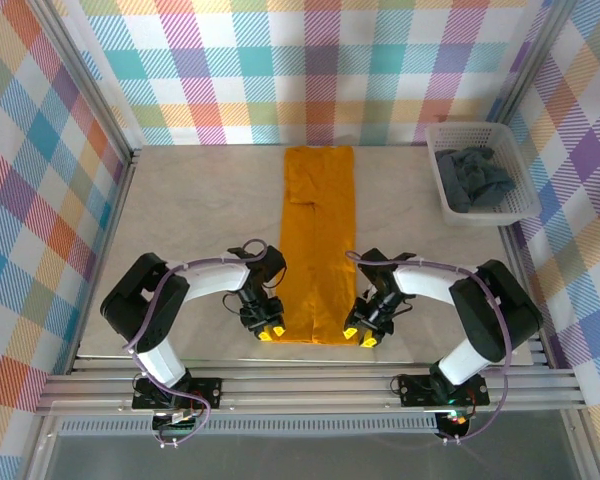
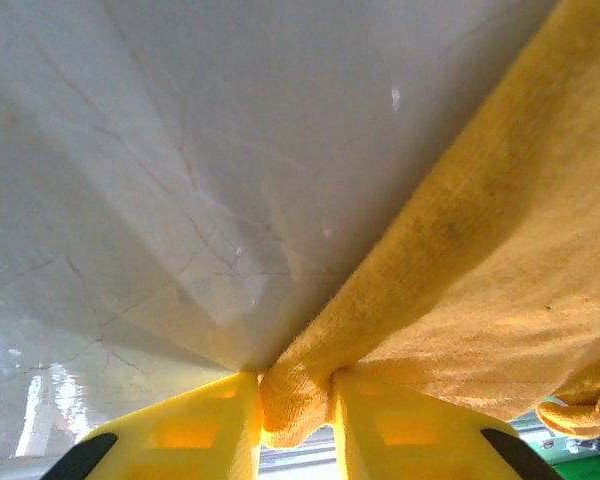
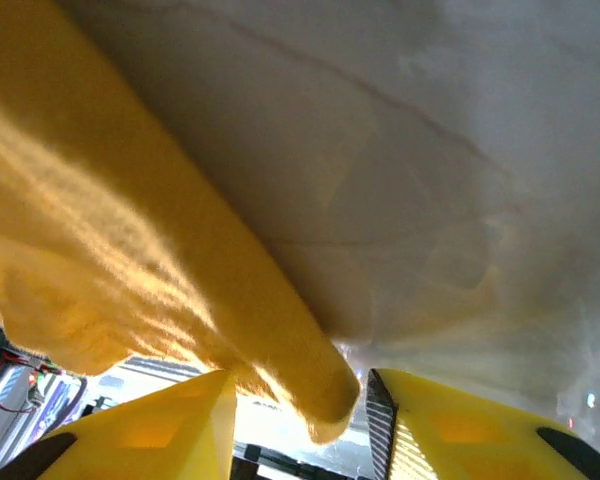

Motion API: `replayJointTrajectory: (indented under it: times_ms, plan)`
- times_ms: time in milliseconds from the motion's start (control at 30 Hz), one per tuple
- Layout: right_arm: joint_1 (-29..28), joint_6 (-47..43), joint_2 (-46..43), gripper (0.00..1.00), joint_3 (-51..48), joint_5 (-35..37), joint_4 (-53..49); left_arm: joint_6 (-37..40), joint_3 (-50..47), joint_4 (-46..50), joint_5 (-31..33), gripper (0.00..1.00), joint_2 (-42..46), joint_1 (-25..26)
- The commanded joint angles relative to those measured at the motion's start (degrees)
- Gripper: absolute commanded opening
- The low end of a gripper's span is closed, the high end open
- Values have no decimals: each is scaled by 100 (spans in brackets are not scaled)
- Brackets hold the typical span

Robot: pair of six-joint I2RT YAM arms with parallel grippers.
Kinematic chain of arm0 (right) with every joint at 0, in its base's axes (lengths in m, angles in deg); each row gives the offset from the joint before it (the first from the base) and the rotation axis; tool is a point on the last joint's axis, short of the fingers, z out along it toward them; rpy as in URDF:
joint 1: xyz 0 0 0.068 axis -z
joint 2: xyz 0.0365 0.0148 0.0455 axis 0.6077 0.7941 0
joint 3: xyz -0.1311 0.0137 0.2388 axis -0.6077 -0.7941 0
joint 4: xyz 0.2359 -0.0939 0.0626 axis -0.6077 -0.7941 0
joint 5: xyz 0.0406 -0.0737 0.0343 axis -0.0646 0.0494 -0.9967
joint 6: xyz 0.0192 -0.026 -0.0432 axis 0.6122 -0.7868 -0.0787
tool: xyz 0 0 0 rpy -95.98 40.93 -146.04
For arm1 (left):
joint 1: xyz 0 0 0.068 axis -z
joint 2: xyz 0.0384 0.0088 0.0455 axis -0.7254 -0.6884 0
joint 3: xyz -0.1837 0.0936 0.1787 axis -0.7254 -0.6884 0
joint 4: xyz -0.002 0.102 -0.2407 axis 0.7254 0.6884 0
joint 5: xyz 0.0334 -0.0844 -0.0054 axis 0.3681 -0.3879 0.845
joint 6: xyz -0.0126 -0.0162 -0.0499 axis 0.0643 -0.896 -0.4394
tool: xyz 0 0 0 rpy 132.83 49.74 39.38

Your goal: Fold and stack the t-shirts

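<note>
The mustard-orange t-shirt [image 1: 318, 240] lies folded into a long narrow strip down the middle of the table. My left gripper [image 1: 271, 331] is at its near left corner and is closing on that corner; in the left wrist view the cloth [image 2: 450, 260] is between the yellow fingers [image 2: 210, 430]. My right gripper [image 1: 359, 337] is at the near right corner. Its jaws stand apart around the rolled edge of the shirt [image 3: 130, 260], with a gap showing beside the cloth. The dark slate-grey t-shirt [image 1: 475, 178] lies crumpled in the basket.
The white lattice basket [image 1: 525, 195] stands at the back right against the checked wall. Bare marble tabletop [image 1: 200, 210] lies on both sides of the strip. A metal rail [image 1: 310, 375] runs along the near edge.
</note>
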Motion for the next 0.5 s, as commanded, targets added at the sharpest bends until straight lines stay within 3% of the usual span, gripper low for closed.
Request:
replayJointTrajectory:
  times_ms: [0,133,267,333,467]
  plan:
    - [-106,223,165,35,152,-35,227,-35,136,-678,-262,23,-242,246]
    - [-118,262,240,25,220,15,300,-94,204,-736,-211,15,-220,248]
    - [-118,254,89,9,223,103,265,-77,187,-707,-192,0,-74,251]
    - [-118,227,-43,1,223,150,146,-43,123,-621,-181,0,42,246]
    - [-118,226,-511,0,301,304,-222,-70,40,-443,-12,0,468,229]
